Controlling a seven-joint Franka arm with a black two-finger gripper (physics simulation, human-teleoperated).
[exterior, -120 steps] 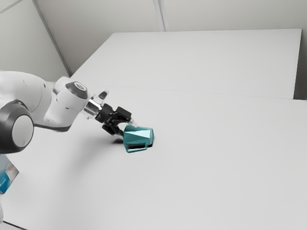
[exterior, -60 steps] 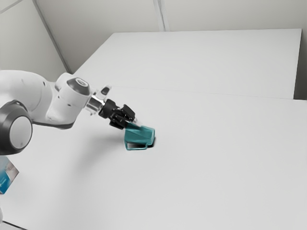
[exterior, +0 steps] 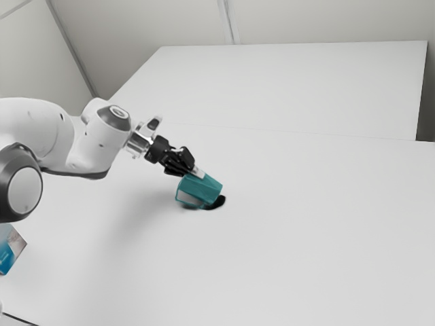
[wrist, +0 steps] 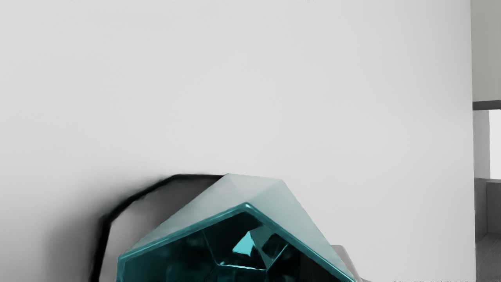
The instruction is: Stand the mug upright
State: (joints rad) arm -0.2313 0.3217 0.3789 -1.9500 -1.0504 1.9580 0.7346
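The tool (exterior: 196,172) grips the mug (exterior: 202,189) near its rim, tilted over the surface (exterior: 306,244); standing it fully upright and releasing it remain.

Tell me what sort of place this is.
Probably a plain, lab-like workroom, though I can't be sure: a broad, flat white table, bare pale grey walls, and a jointed white robot arm at a faceted teal mug.

Here's the mug (exterior: 204,189), tilted at the bench (exterior: 306,238), gripper (exterior: 193,170) right at its far side; and nearer, out at the exterior view's left edge, a box (exterior: 9,250)!
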